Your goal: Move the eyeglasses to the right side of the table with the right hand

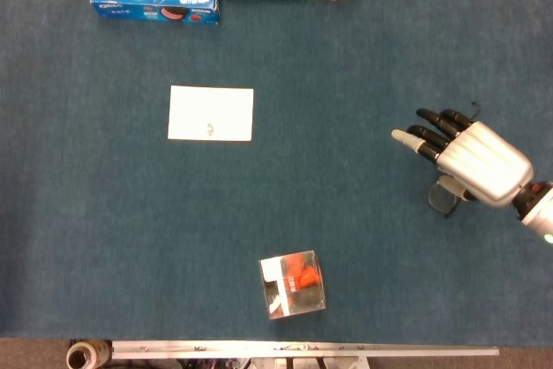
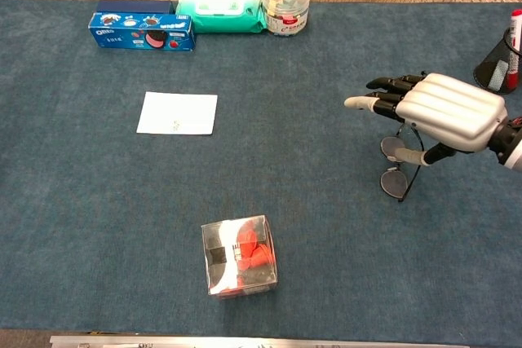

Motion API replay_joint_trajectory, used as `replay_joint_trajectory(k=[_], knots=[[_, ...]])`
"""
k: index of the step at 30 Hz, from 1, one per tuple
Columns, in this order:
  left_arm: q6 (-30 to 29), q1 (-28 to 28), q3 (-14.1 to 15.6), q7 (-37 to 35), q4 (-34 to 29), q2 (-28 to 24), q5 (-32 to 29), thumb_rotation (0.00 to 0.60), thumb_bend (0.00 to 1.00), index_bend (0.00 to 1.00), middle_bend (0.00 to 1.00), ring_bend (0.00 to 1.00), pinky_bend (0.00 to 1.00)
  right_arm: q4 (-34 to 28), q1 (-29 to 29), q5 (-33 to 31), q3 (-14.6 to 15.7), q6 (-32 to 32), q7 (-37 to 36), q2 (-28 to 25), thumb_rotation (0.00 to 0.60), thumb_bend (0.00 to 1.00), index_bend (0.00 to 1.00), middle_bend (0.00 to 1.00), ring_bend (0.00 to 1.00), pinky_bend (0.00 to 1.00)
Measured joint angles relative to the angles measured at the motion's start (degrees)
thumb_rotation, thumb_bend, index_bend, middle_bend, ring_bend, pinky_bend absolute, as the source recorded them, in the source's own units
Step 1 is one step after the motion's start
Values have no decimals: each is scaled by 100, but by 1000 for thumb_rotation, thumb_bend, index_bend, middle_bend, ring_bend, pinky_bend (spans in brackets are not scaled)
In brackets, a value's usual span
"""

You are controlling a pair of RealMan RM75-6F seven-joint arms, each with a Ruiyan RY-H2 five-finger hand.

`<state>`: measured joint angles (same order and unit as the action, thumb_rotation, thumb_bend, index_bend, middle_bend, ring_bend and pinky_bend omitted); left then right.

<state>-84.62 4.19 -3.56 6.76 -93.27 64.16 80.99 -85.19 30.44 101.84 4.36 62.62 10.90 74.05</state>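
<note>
The eyeglasses (image 2: pixel 396 170) hang tilted under my right hand (image 2: pixel 447 110) at the right side of the table, lenses low near the cloth. One temple runs up past the hand. The thumb presses against the frame from below while the other fingers (image 2: pixel 377 95) stretch out to the left. From the head view, one lens of the eyeglasses (image 1: pixel 442 200) peeks out below the right hand (image 1: pixel 480 162), and a thin temple tip shows beyond the fingertips. My left hand appears in neither view.
A clear box with red contents (image 2: pixel 239 255) sits near the front edge. A white card (image 2: pixel 178 112) lies left of centre. Along the back stand a blue cookie box (image 2: pixel 142 31), a green wipes pack (image 2: pixel 220 12) and a round jar (image 2: pixel 286 7). A mesh pen cup (image 2: pixel 504 59) stands far right.
</note>
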Motion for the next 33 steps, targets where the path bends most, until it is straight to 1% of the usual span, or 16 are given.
replay_joint_trajectory(k=[6, 12, 16, 21, 23, 33], knots=[[4, 5, 3, 43, 0, 16, 2, 600, 133, 489, 382, 246, 465, -141, 4, 216, 24, 265, -48, -197, 600, 284, 116, 238, 89, 222], [19, 9, 4, 68, -8, 23, -14, 600, 133, 489, 382, 246, 465, -320, 25, 329, 73, 322, -21, -440, 600, 303, 116, 238, 89, 222], [9, 1, 6, 74, -15, 21, -15, 600, 133, 489, 382, 246, 465, -339, 50, 369, 104, 302, -40, -483, 600, 306, 116, 238, 89, 222], [12, 2, 3, 66, -14, 16, -22, 600, 133, 489, 382, 246, 465, -251, 94, 520, 173, 332, -274, -472, 600, 349, 116, 238, 89, 222], [16, 4, 1, 66, -8, 18, -26, 600, 133, 489, 382, 246, 465, -188, 118, 603, 209, 360, -349, -466, 600, 383, 116, 238, 89, 222], [29, 9, 0, 78, -11, 21, -36, 600, 133, 489, 382, 246, 465, 36, 137, 757, 294, 474, -395, -543, 600, 476, 116, 238, 89, 222]])
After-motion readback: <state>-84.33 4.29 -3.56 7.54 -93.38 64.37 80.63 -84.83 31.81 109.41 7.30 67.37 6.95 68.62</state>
